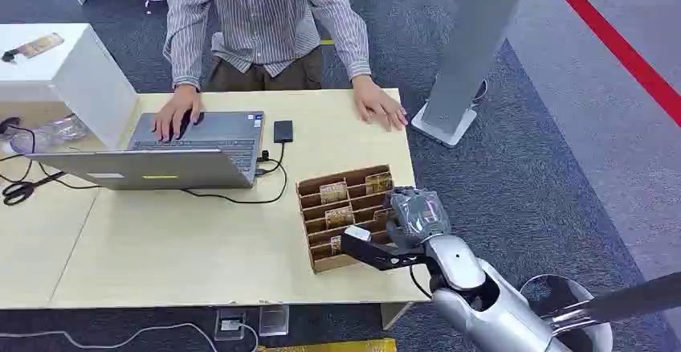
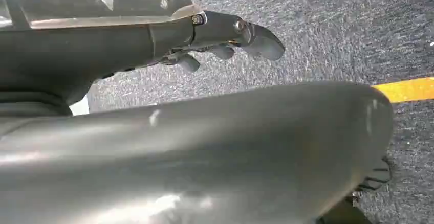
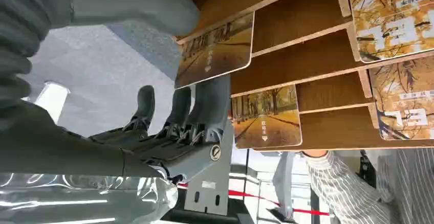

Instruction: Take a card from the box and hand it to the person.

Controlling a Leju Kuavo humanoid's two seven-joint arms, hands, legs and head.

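A brown cardboard box (image 1: 315, 257) with slotted rows stands near the table's front right; its shelves (image 3: 307, 55) hold several yellow cards (image 1: 333, 191). My right hand (image 1: 411, 217) is at the box's right side. Close up, one card (image 3: 215, 50) sticks out of its slot, with my thumb (image 3: 133, 9) at its edge on one face and my fingers (image 3: 204, 106) behind the other. I cannot tell whether they press on it. Another card (image 3: 266, 116) sits two slots over. My left hand (image 2: 225, 40) hangs over the carpet, holding nothing. The person (image 1: 265, 14) stands behind the table.
An open laptop (image 1: 161, 155) sits in front of the person, one of whose hands (image 1: 178, 115) is on its keyboard and the other (image 1: 379, 107) on the table. A black device (image 1: 283, 131) and cables lie by it. A grey stand (image 1: 466, 55) rises right of the table.
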